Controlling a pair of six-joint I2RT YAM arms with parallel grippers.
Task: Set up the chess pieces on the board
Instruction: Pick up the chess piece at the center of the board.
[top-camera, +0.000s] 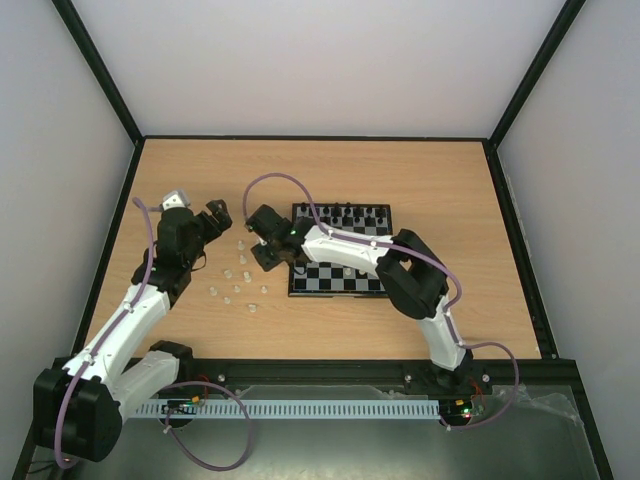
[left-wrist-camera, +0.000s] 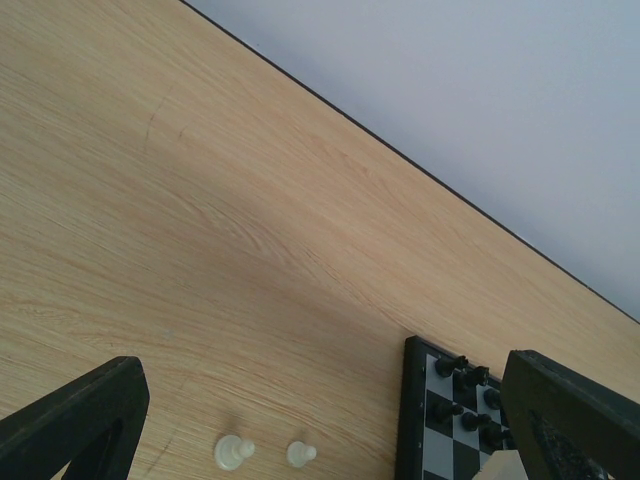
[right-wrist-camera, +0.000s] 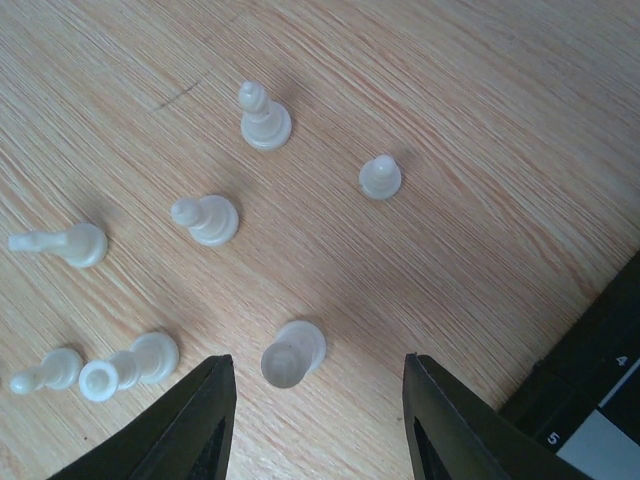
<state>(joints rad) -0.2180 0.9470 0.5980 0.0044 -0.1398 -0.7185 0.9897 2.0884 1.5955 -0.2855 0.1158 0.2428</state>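
Chess pieces are scattered on the table just left of the board. The right gripper is held spread above them. The left gripper is also spread, with nothing gripped.

White chess pieces scattered on table beneath spread pincer; board corner right.

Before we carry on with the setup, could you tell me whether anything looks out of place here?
Yes: some white chess pieces sit scattered on the table, left of the board, not on its squares. A few look tipped in the right wrist view, though that may be the camera angle.
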